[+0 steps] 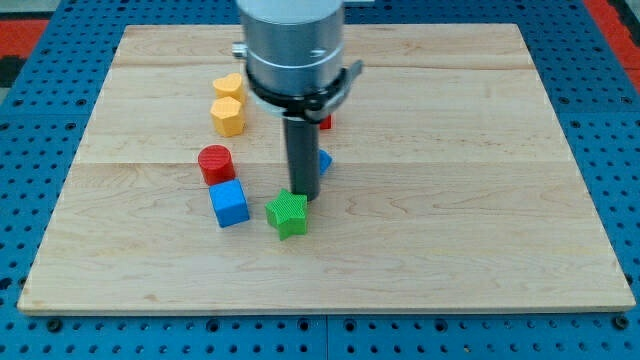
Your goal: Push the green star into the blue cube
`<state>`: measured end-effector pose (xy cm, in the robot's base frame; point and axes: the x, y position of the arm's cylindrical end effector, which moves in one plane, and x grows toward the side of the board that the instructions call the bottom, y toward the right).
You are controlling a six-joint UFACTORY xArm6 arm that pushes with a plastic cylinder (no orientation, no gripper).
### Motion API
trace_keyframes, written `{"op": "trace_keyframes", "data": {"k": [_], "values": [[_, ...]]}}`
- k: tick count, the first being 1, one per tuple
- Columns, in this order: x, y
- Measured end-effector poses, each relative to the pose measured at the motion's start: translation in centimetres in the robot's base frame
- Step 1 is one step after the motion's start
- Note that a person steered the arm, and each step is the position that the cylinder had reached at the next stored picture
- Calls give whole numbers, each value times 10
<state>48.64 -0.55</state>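
The green star [288, 214] lies on the wooden board below the middle. The blue cube [229, 203] sits just to its left, a small gap between them. My tip [304, 196] comes down at the star's upper right edge, touching or nearly touching it. The rod hangs from the grey arm body at the view's top.
A red cylinder [215, 164] stands just above the blue cube. A yellow heart [228, 86] and a yellow hexagon [228, 115] lie farther up. A second blue block [323, 161] and a red block [325, 121] peek out from behind the rod. The board's edge [320, 308] runs along the bottom.
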Motion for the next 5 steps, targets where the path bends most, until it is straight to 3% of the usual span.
{"op": "trace_keyframes", "data": {"k": [1,2,3,5], "values": [[19,30],[46,-14],[38,-73],[5,-63]]}}
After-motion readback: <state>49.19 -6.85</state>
